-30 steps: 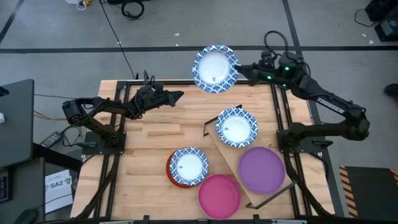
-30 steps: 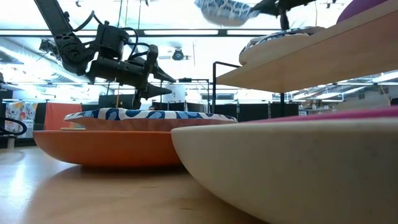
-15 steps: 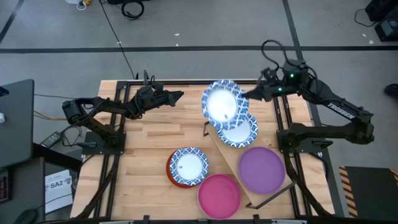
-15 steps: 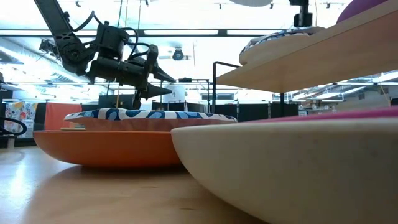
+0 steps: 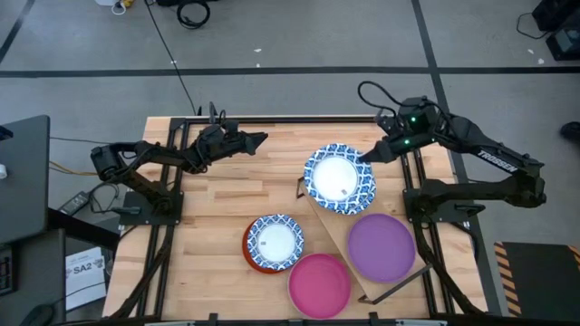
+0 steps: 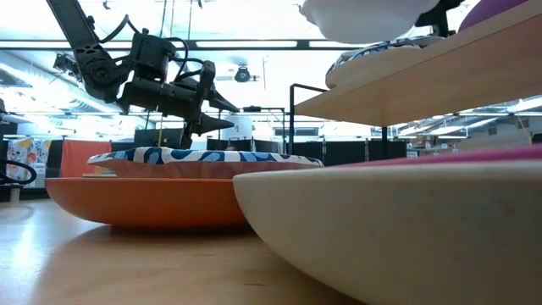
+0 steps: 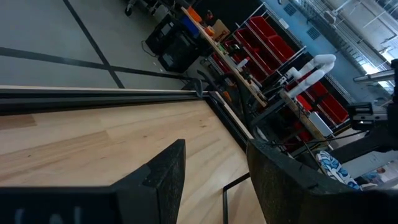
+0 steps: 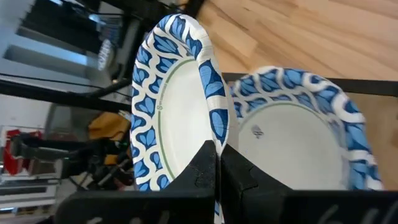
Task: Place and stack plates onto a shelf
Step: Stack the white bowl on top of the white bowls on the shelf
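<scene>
My right gripper [image 5: 367, 157] is shut on a blue-and-white plate [image 5: 338, 177]. That plate hovers just above a second blue-and-white plate [image 8: 298, 143], which lies on the far end of the light-wood shelf [image 5: 333, 220]. A purple plate [image 5: 381, 246] lies on the shelf's near end. On the tabletop a third blue-and-white plate [image 5: 275, 240] rests in an orange-red plate [image 5: 255, 263], and a pink plate [image 5: 319, 283] lies beside them. My left gripper [image 5: 256, 140] waits open over the table's far left, holding nothing. My right gripper pinches the held plate's patterned rim [image 8: 214, 134] between its two fingers, on the side facing the table's right edge. The fingers come from the right, slanting down. The plate is lifted clear, its white face up, over the plate on the shelf.
The shelf stands slantwise on thin black legs [image 5: 301, 187] at the table's right. Black frame rails [image 5: 172, 181] run along the table's sides. Bare wood lies between my left gripper and the shelf.
My right gripper has carried the blue-and-white plate from beyond the table's far edge toward the near edge and down. It turned and tipped on the way. The plate now hangs over the plate on the shelf.
</scene>
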